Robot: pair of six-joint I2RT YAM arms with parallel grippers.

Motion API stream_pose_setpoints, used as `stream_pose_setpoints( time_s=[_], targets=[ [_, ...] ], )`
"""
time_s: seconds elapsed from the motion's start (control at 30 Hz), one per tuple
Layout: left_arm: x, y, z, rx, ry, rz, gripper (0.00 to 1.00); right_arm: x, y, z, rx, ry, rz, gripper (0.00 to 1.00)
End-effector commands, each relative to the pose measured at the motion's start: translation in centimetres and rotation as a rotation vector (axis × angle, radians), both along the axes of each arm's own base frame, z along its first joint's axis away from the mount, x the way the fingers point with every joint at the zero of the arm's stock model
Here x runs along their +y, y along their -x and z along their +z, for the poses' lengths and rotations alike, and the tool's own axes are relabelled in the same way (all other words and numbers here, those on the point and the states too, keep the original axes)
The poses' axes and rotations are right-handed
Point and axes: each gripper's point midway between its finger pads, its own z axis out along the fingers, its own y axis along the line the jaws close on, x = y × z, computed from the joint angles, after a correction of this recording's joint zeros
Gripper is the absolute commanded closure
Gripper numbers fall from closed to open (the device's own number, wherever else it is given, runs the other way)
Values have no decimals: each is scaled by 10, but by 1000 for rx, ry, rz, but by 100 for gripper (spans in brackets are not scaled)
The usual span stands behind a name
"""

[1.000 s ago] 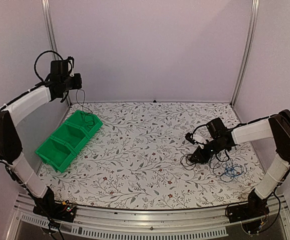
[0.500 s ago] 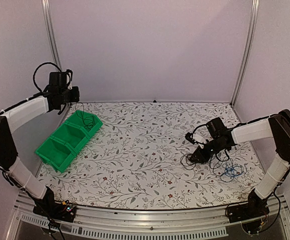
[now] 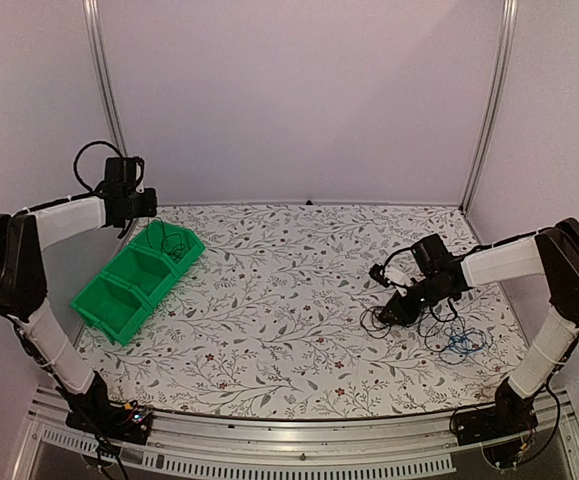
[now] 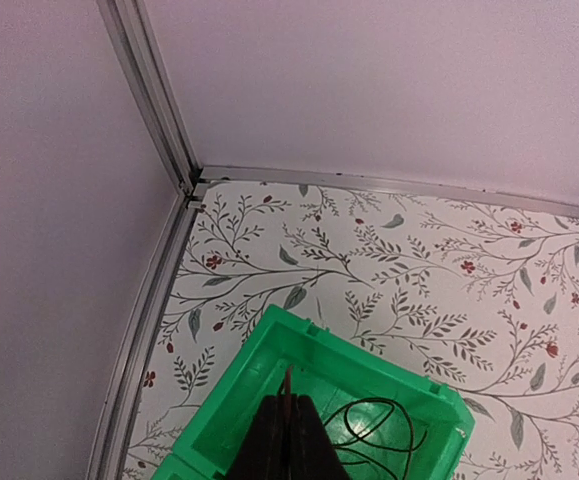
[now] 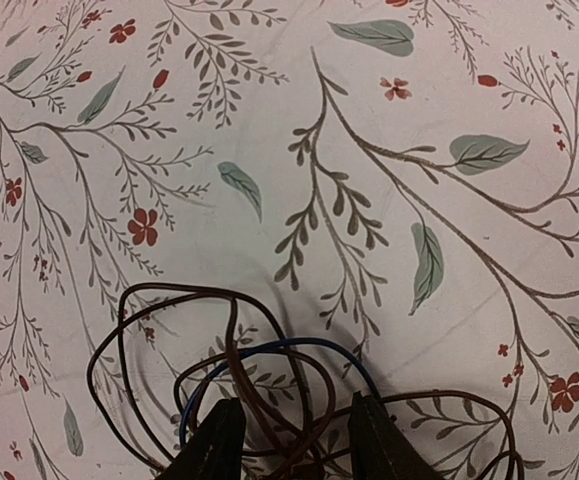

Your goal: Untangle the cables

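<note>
Top external view: early days, one dark cable (image 4: pixel 369 402) coiled in the green bin's (image 3: pixel 97 300) far compartment near the table's (image 3: pixel 269 300) left edge, left gripper (image 4: pixel 287 398) clamped on its end, remaining tangle (image 3: pixel 424 322) near the right edge, right gripper (image 5: pixel 294 405) spread around it, gripping nothing.

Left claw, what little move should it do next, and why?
Probably open up. The left claw is shut on a thin cable, and that cable's loop already lies inside the end pocket of the green bin right below it. Letting go should drop the rest in.
</note>
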Motion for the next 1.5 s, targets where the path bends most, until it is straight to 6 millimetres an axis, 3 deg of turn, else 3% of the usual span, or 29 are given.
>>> stream_pose_setpoints(
  time_s=[0.0,0.17,0.37,0.73,1.2,1.47],
  targets=[
    [5,-20,-8,-17,33,-8,100,-23,12,-27,89,111,-50,60],
    [-11,-27,-41,44,131,-47,100,-23,12,-27,88,111,-49,60],
    [-19,-17,-75,120,202,-49,100,-23,13,-27,88,110,-49,60],
    [-10,-1,-116,242,175,5,100,-23,12,-27,88,110,-51,60],
    [-9,-12,-137,300,146,7,100,-22,12,-27,93,111,-50,60],
    [-4,-21,-115,270,116,16,99,-23,12,-27,95,113,-52,60]
  ],
)
